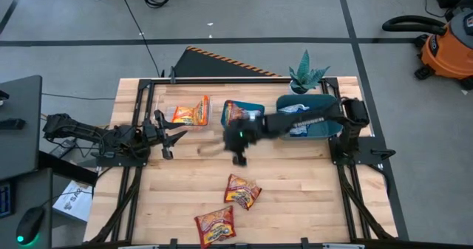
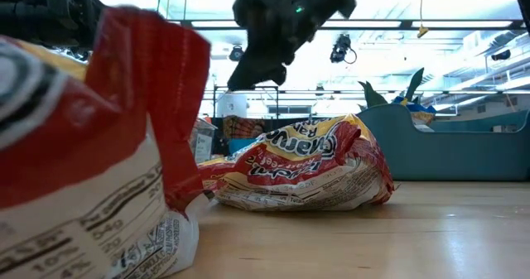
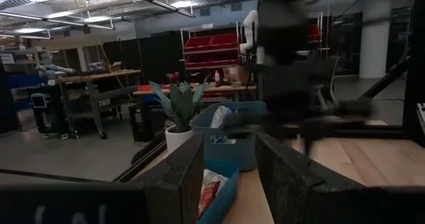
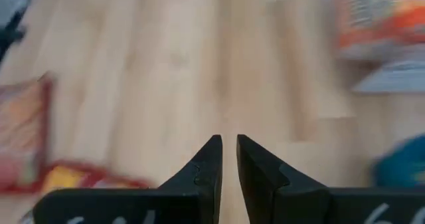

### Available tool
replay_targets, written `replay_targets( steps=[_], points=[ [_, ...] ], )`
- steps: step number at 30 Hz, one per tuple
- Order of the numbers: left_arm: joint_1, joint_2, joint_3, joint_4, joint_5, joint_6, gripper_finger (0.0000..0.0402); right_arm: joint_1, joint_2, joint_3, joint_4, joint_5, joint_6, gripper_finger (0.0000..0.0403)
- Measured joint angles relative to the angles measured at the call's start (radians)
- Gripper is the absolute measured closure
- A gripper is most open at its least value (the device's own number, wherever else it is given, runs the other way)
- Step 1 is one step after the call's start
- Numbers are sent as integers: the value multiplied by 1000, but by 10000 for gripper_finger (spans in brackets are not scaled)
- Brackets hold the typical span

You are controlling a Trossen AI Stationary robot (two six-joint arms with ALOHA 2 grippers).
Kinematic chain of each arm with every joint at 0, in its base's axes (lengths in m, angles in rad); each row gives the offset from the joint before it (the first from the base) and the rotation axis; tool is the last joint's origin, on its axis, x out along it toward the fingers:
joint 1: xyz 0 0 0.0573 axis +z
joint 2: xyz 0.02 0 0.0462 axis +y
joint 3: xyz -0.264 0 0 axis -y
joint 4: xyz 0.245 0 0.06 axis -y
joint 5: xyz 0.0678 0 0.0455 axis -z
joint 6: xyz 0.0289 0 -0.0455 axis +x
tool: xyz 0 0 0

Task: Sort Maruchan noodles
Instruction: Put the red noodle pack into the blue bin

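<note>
Two red-and-yellow Maruchan noodle packets (image 1: 242,191) (image 1: 215,224) lie flat on the wooden table near its front edge. In the low view they are the near one (image 2: 83,171) and the farther one (image 2: 298,175). An orange packet (image 1: 191,114) lies at the far left. A red packet (image 1: 235,113) sits in the middle teal bin (image 1: 255,105). My right gripper (image 1: 238,157) (image 4: 228,144) hangs above bare table at mid-table, slanting down, with a narrow gap and nothing between its fingers. My left gripper (image 1: 174,136) (image 3: 229,157) waits open at the table's left.
A second teal bin (image 1: 325,101) (image 2: 447,146) stands at the far right, partly under my right arm. A potted plant (image 1: 307,75) stands behind it at the far edge. Bare wood lies between my right gripper and the two front packets.
</note>
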Motion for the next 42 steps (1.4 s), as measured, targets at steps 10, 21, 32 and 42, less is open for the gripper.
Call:
replay_targets(
  steps=[10, 21, 32, 42],
  points=[
    [2, 0, 0, 13, 0, -8, 260, 189, -1, -86, 8, 77, 145, 321],
    [2, 0, 0, 21, 0, -4, 260, 246, -1, -156, 215, 57, 213, 215],
    [2, 0, 0, 24, 0, 10, 260, 276, 147, 82, 45, 65, 146, 208],
    [2, 0, 0, 3, -84, -7, 260, 297, 408, 469, -320, -8, -74, 208]
  ],
)
